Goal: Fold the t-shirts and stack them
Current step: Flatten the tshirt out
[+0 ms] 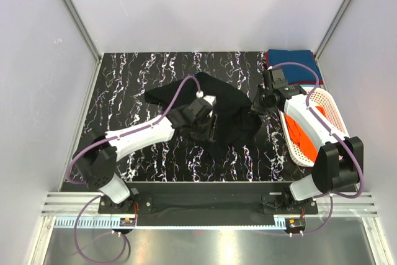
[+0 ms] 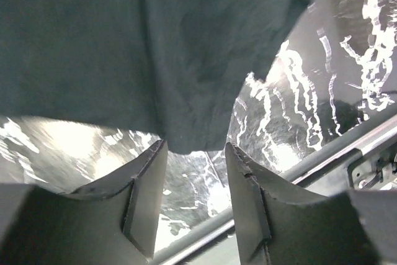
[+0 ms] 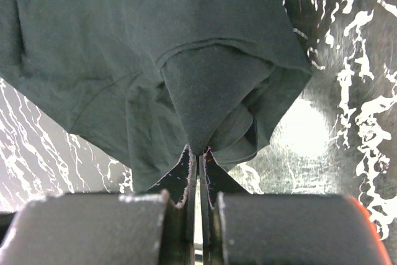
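r gripper (image 3: 197, 152) pinched shut on a fold of the black tee (image 1: 232, 107); l gripper (image 2: 195, 159) jaws apart, tee edge hanging just above the gap, not held.

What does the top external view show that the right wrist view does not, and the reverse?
Only top external: the white basket holding an orange t-shirt, a folded teal-blue t-shirt beyond it, and the left arm. Only right wrist: the right gripper seen close, jaws shut on a cloth fold. Both: the black t-shirt on the marbled table.
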`<action>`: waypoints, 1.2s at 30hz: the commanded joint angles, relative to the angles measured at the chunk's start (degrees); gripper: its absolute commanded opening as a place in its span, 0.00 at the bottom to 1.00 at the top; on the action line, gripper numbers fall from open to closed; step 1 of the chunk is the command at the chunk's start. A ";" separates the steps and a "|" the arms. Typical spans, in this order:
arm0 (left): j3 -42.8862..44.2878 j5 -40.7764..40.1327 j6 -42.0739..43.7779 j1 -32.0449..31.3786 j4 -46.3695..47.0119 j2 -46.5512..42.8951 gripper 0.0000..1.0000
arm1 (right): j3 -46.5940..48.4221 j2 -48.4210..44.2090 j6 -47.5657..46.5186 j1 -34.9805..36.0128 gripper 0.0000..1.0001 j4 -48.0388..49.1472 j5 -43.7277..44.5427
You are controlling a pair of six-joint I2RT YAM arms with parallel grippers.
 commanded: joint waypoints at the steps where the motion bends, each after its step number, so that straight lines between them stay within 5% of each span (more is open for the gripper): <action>1: -4.63 -1.96 -15.30 -1.73 5.23 0.29 0.48 | -1.77 -2.72 1.47 -0.32 0.00 1.91 -1.33; 16: -20.02 -8.89 -34.83 -9.90 19.92 -3.57 0.60 | -3.88 -5.18 1.91 -0.32 0.00 2.52 -0.71; 36: -19.23 -11.27 -37.58 -11.84 20.54 4.33 0.45 | -6.16 -7.73 1.82 -0.32 0.00 3.22 0.78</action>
